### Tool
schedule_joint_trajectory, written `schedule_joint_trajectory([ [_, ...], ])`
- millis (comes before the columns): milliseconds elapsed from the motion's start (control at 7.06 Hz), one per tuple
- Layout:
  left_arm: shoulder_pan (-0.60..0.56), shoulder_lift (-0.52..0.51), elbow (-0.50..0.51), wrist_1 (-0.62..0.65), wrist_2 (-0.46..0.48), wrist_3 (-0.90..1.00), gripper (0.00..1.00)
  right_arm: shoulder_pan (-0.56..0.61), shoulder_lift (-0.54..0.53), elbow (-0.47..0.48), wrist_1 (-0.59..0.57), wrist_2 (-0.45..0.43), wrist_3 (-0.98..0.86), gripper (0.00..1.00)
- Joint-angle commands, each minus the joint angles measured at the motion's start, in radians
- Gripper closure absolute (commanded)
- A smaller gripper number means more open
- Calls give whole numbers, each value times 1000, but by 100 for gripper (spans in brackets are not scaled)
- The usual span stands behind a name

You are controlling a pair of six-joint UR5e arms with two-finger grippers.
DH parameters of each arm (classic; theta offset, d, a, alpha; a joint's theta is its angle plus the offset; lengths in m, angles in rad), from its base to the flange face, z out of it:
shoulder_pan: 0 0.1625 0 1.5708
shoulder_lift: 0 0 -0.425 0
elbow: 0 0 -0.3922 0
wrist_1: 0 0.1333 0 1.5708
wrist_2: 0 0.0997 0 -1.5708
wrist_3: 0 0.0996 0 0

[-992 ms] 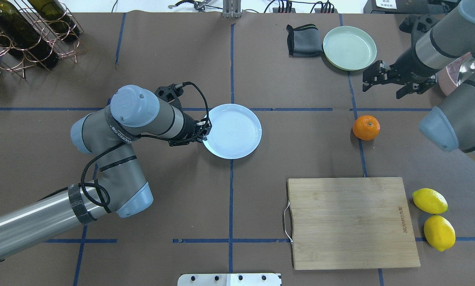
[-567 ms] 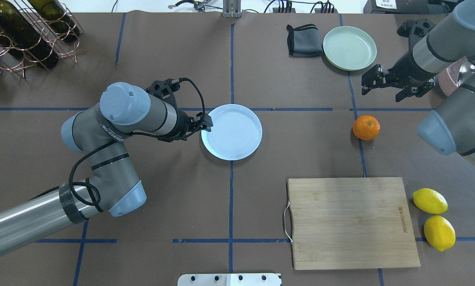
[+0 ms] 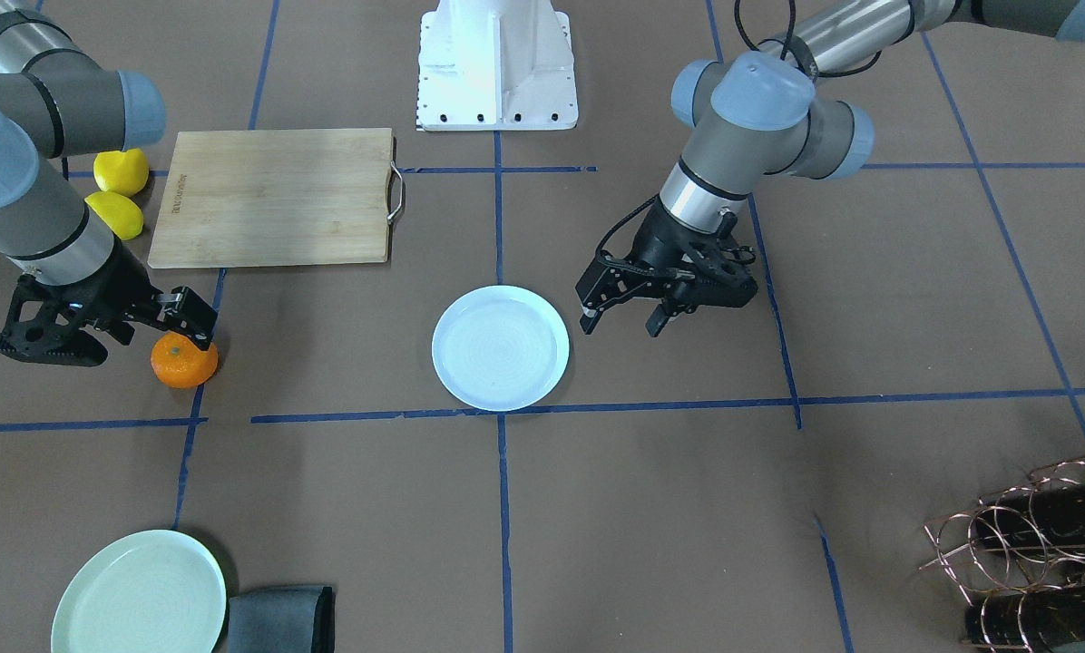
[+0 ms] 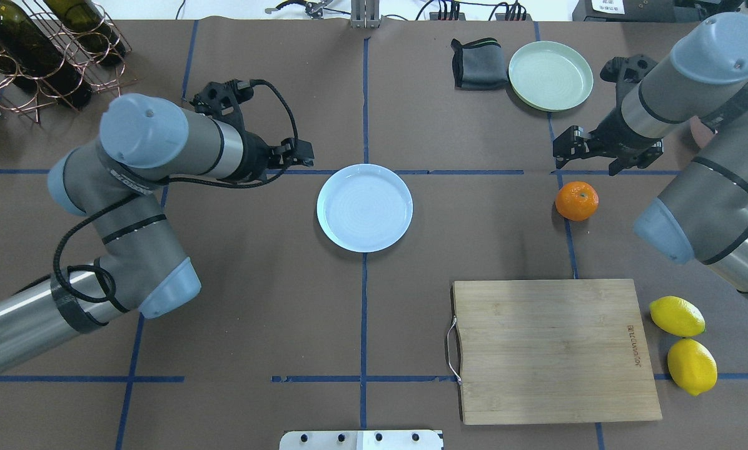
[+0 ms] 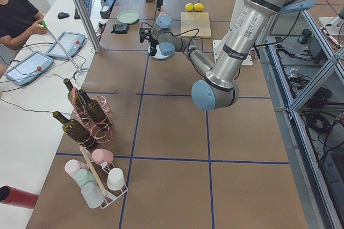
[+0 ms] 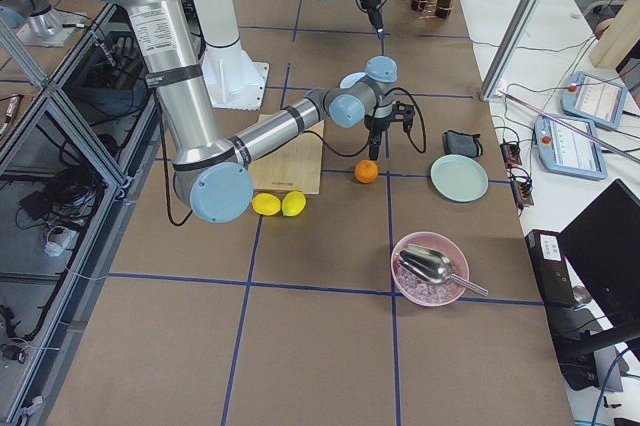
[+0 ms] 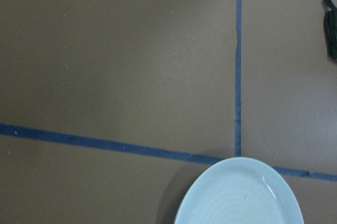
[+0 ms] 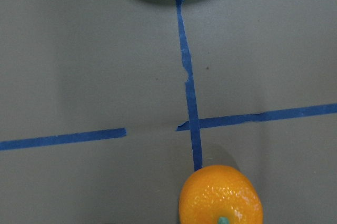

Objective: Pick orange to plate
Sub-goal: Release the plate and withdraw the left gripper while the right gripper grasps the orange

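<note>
The orange lies on the brown table on a blue tape line at the right, and also shows in the front view as the orange and low in the right wrist view as the orange. The pale bluish-white plate sits empty at the table's centre; its rim fills the bottom of the left wrist view as the plate. My right gripper hovers open just beyond the orange, one finger close over it. My left gripper stands open and empty, apart from the plate's left side.
A mint-green plate and a dark folded cloth lie at the far right. A wooden cutting board with two lemons beside it is near right. A wire rack of wine bottles stands far left. A pink bowl with scoop sits beyond.
My left gripper has pulled away from the plate's left rim, up and to the left. My right gripper has slid closer to the orange. The orange has not moved.
</note>
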Motion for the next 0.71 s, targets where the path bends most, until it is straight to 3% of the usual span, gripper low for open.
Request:
schedule_joint_trajectory([
  [0,-34,18,-11,2,-2,2,0,-7,-11,-84,102,-4,-9,0],
  [567,-34,24,-11,2,0,2,0,-43,-13,-105,102,-50,-7,0],
])
